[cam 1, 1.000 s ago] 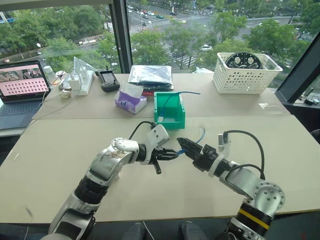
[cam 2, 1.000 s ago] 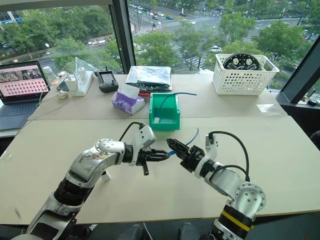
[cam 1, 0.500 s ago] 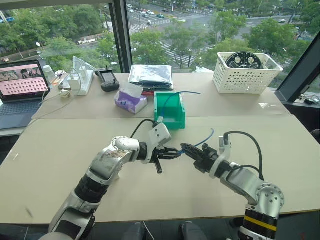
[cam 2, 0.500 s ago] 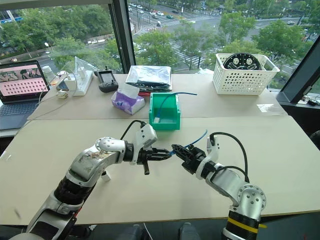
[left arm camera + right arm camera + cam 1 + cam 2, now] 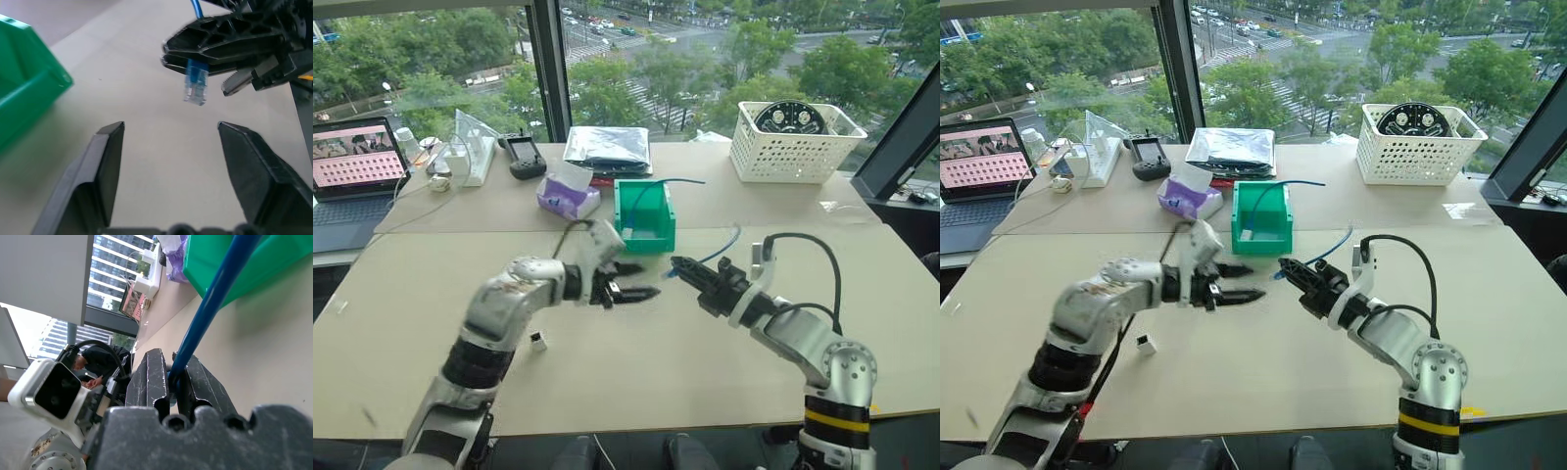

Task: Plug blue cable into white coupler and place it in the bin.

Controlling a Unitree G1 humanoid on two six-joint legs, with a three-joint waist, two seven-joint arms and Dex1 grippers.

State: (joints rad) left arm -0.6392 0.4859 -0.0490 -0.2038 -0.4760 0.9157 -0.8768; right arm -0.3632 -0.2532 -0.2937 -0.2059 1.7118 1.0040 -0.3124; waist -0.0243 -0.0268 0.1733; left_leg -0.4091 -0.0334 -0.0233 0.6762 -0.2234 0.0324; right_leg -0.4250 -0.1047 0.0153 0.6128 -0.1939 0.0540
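The left arm [image 5: 524,299] is smeared by motion blur at centre left. The laptop [image 5: 352,181] is cut off by the left edge. The bin [image 5: 24,81] is cropped at the left edge.

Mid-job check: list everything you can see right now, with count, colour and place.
blue cable: one, blue with clear plug, held in the right claw above the table
second cable: one, blue, arcing over the bin's back rim
coupler: one, white, loose on the table under the left arm
bin: one, green, mid-table
basket: one, white, far right, black round part inside
tissue pack: one, purple, left of the bin
silver bag: one, behind the bin
handheld controller: one, black, far left
laptop: one, far left edge
table: beige
left claw: black, open, holding nothing
right claw: black, shut on the blue cable
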